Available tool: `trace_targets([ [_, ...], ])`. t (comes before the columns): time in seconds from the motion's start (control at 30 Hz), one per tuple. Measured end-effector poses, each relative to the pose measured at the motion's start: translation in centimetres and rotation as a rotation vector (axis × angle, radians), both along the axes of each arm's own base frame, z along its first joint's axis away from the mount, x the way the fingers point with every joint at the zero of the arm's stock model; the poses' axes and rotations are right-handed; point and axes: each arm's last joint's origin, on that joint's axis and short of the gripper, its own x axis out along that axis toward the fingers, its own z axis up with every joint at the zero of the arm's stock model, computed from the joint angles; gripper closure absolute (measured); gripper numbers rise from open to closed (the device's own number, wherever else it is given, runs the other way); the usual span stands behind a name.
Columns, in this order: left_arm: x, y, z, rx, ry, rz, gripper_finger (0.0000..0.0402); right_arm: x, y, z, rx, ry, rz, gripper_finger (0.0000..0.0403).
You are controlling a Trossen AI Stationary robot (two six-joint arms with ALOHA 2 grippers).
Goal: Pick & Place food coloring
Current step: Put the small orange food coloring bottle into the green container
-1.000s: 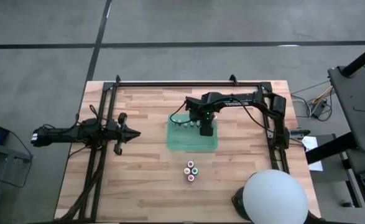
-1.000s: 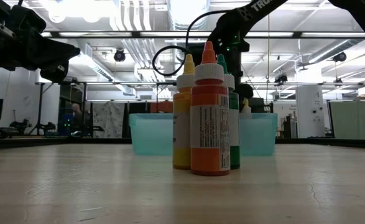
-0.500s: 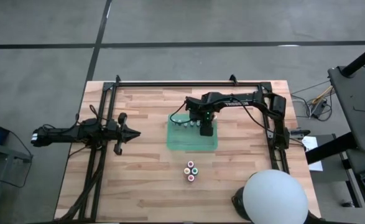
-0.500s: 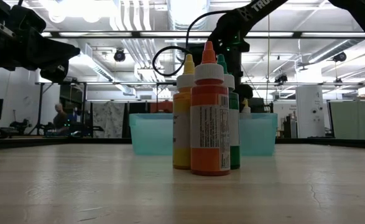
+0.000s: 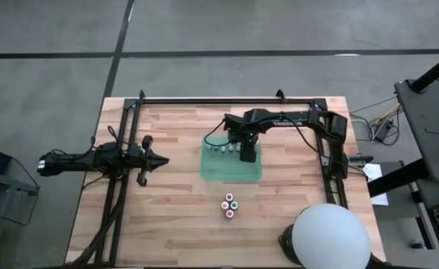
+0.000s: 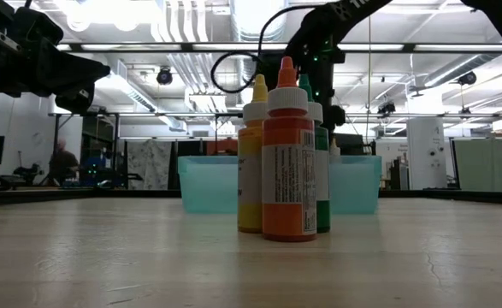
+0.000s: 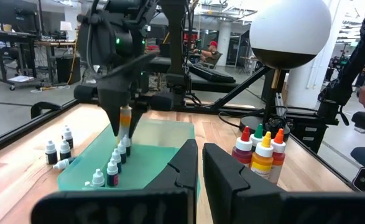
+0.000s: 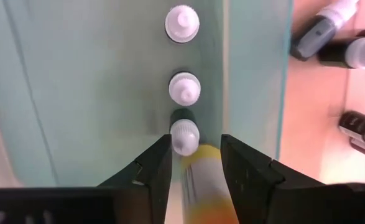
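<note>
- My right gripper point(image 5: 245, 154) hangs over the green tray point(image 5: 226, 170), close to the tray's far edge and nearer its right corner than its left.
- Its fingers stand partly spread, neither wide nor pinched. The yellow-orange dropper bottle point(image 8: 202, 175) sits upright between them. In the right wrist view a slim gap shows beside the bottle on one side, so I read it as not clamped.
- The left wrist view shows the same bottle point(image 7: 125, 117) between the dark fingertips, low inside the tray; its base is hidden from me.
- A row of tiny pale-capped bottles point(image 8: 184, 88) stands in the tray along that far edge. The nearest cap lies just beside the yellow-orange bottle; I cannot tell whether they touch.
- More tiny bottles point(image 8: 356, 53) are outside the tray on the bare worktop point(image 5: 167, 217), just beyond the tray's far edge; one lies on its side.
- The tray sits near the middle of the worktop.
- A cluster of four taller squeeze bottles point(image 5: 230, 204) stands between the tray and the worktop's near edge, tight together and upright.
- My left gripper point(image 5: 161, 159) waits above the worktop's left half, level with the tray and well apart from it, its fingers closed together on nothing.
- A white globe point(image 5: 330, 237) stands by the near right corner.
</note>
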Motion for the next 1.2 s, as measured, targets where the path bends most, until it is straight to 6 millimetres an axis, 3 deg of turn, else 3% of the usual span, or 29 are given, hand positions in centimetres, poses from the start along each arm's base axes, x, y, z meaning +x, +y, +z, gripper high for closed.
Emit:
trace_targets([
  [0.63,0.0,0.0,0.0,0.000,0.000,0.001,0.0401,-1.6,0.3,7.2,-0.055,-0.244,-0.064,0.0271],
  [0.93,0.0,0.0,0.0,0.000,0.000,0.000,0.0401,-1.8,-2.5,10.1,-0.072,-0.334,-0.185,0.0266],
  [1.2,0.0,0.0,0.0,0.000,0.000,0.000,0.0401,-2.6,-4.7,10.9,-0.023,-0.360,-0.168,0.0256],
])
